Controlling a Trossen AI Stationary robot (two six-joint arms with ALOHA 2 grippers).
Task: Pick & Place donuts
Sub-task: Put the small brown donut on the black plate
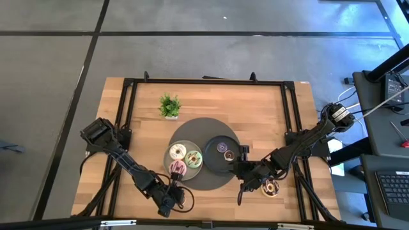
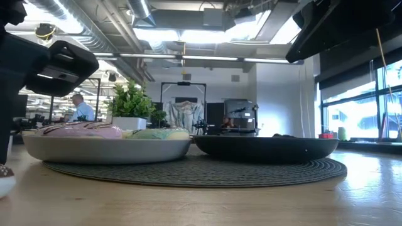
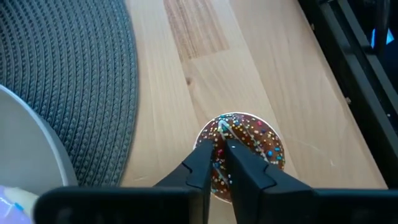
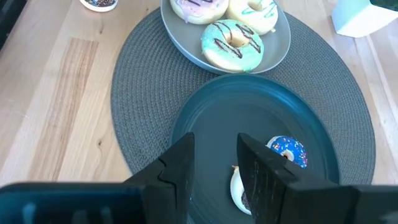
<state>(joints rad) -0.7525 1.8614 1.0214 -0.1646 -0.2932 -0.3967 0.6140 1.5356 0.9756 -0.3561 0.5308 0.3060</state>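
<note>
A chocolate donut with coloured sprinkles [image 3: 258, 140] sits on the bare wood near the table's near edge, and my left gripper [image 3: 222, 148] is shut on it. The grey plate [image 4: 280, 50] holds a cream donut [image 1: 177, 151], a green donut [image 4: 233, 43] and a pink donut [image 1: 178, 168]. The dark plate [image 4: 211, 121] holds a purple sprinkled donut [image 4: 287, 151] and a white-rimmed one [image 4: 236, 186], half hidden by a finger. My right gripper [image 4: 214, 165] hovers open over this plate. Another brown donut [image 1: 270, 187] lies on the wood under the right arm. My left gripper comes down from above onto the chocolate donut's ring wall [image 3: 219, 134], on the side toward the mat. A strip of icing shows between the two fingers, one at the outer rim and one near the middle. The donut's base [image 2: 3, 182] rests on the table.
A round woven grey mat [image 1: 192, 179] lies under both plates. A small green potted plant [image 1: 169, 106] stands toward the far edge. A black frame [image 1: 121, 128] runs along the table's sides. Bare wood lies left of the mat. A person shows far behind the table.
</note>
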